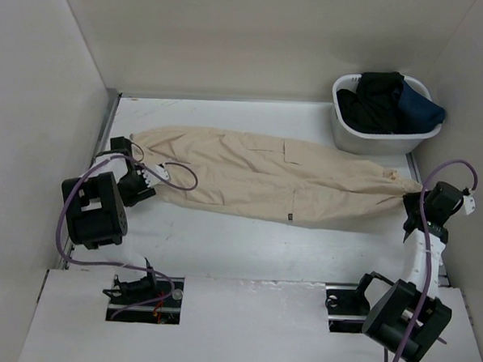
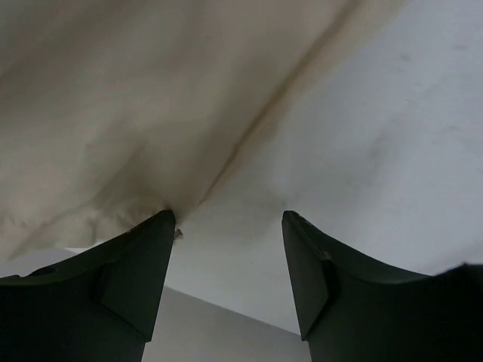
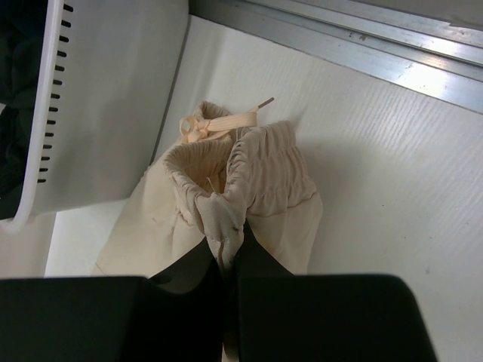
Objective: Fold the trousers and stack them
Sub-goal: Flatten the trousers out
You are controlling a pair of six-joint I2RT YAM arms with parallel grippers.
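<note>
The beige trousers [image 1: 258,178] lie flat and lengthwise across the table, wide end at the left, narrow gathered end at the right, with a small dark label [image 1: 290,217] on the near leg. My left gripper [image 1: 148,178] is open at the wide end. In the left wrist view [image 2: 226,226] its left finger touches the cloth's edge [image 2: 113,113] and bare table shows between the jaws. My right gripper [image 1: 411,198] is shut on the gathered end [image 3: 256,181], pinching a fold of it [image 3: 226,241]. A drawstring [image 3: 219,121] lies just beyond.
A white laundry basket [image 1: 341,133] holding black and navy garments [image 1: 387,99] stands at the back right, close to the trousers' narrow end; its wall [image 3: 113,90] is right beside my right gripper. White walls enclose the table; a metal rail [image 3: 339,38] runs along the right edge.
</note>
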